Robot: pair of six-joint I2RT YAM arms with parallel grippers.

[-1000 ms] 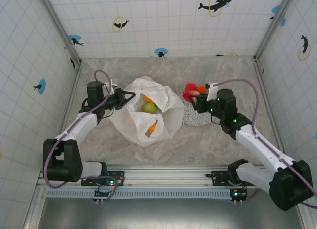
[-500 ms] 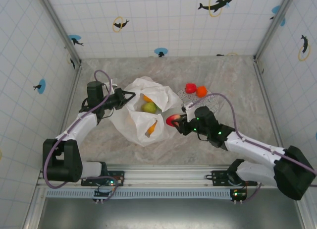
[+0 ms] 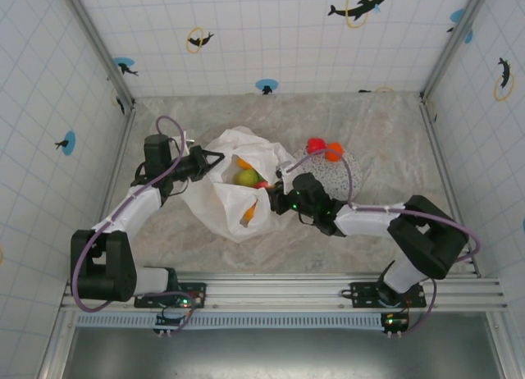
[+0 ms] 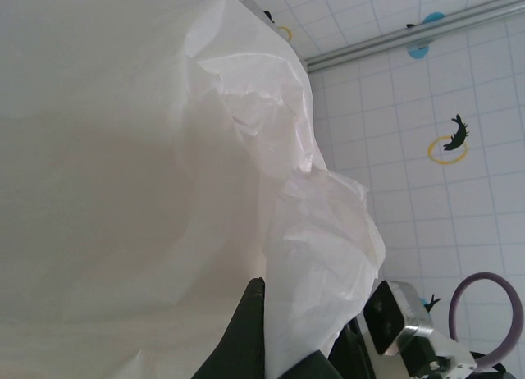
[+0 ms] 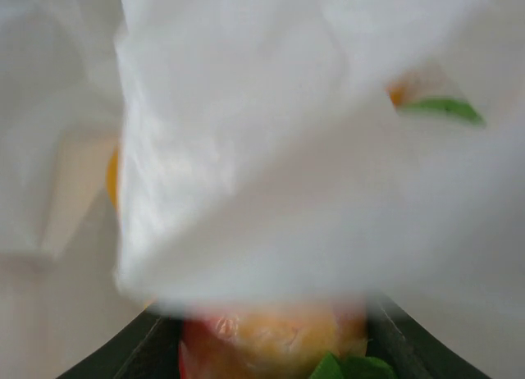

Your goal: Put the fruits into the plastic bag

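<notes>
Since the earlier frame the right arm has swung in from the plate side, and its right gripper (image 3: 265, 184) now sits at the open mouth of the plastic bag (image 3: 225, 207), which lies crumpled on the table (image 3: 377, 125) between the two arms. The jaws stand about half open, closed around a red-and-yellow fruit (image 5: 275, 342) with a green leaf. The wrist view shows it pinched between the dark fingers (image 5: 152, 350), with blurred white bag film hanging just in front. The left gripper (image 3: 217, 158) is fully closed on the bag's left rim and holds it up, and in its own wrist view a dark finger (image 4: 248, 330) presses against the bag's thin white film (image 4: 148, 190). Inside the bag lie a green fruit (image 3: 248, 177), an orange fruit (image 3: 244, 163) just beyond it, and a lower orange fruit (image 3: 250, 212) nearer the arms. To the right, the speckled plate (image 3: 338, 180) carries a red fruit (image 3: 314, 144) and a far orange fruit (image 3: 332, 154), touching each other at its far edge.
</notes>
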